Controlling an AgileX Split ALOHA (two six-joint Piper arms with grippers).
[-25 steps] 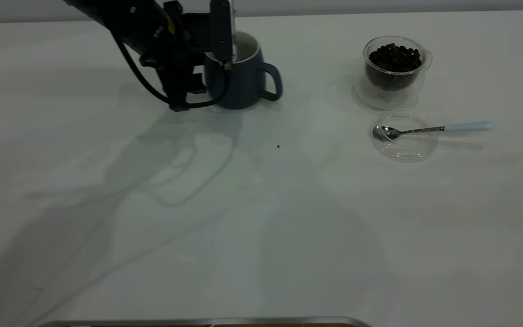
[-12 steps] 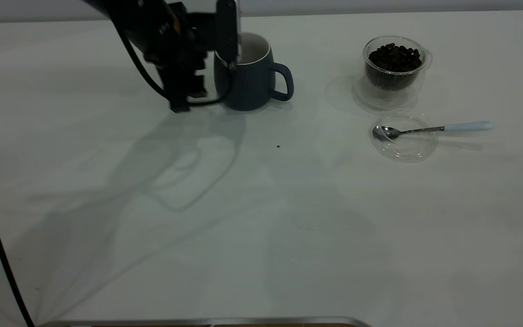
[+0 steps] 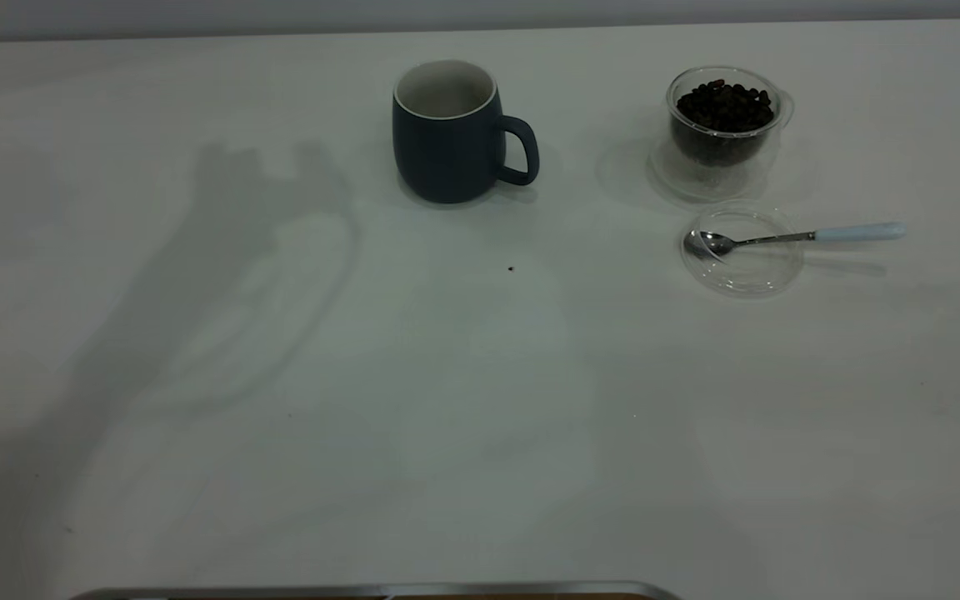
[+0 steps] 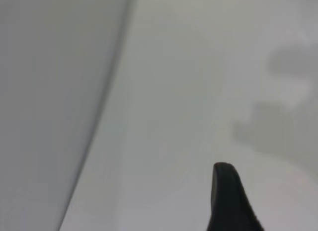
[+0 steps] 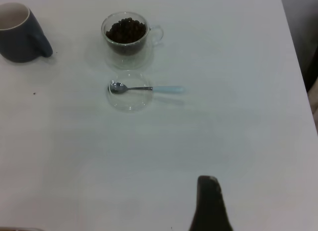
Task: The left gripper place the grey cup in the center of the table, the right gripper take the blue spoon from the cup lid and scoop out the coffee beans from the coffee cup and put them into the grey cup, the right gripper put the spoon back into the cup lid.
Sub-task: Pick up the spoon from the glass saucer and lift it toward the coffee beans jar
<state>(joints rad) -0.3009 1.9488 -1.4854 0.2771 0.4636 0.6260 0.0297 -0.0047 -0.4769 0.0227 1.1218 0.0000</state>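
The grey cup (image 3: 447,137) stands upright and empty at the table's (image 3: 480,417) far middle, handle to the right; it also shows in the right wrist view (image 5: 19,35). The coffee cup (image 3: 722,125) full of coffee beans (image 3: 726,104) stands at the far right. In front of it lies the cup lid (image 3: 744,258) with the blue spoon (image 3: 788,237) resting on it, handle to the right. Neither arm shows in the exterior view. Only a black tip of the left gripper (image 4: 226,191) shows, over bare table. The right gripper (image 5: 208,201) hangs high, well short of the spoon (image 5: 149,88).
A small dark speck (image 3: 511,269) lies in front of the grey cup. A metal strip (image 3: 380,590) runs along the table's near edge. The left arm's shadow falls on the left half of the table.
The left gripper slid the grey cup a little to the right, let go of its rim and pulled back out of the exterior view. The cup stands alone.
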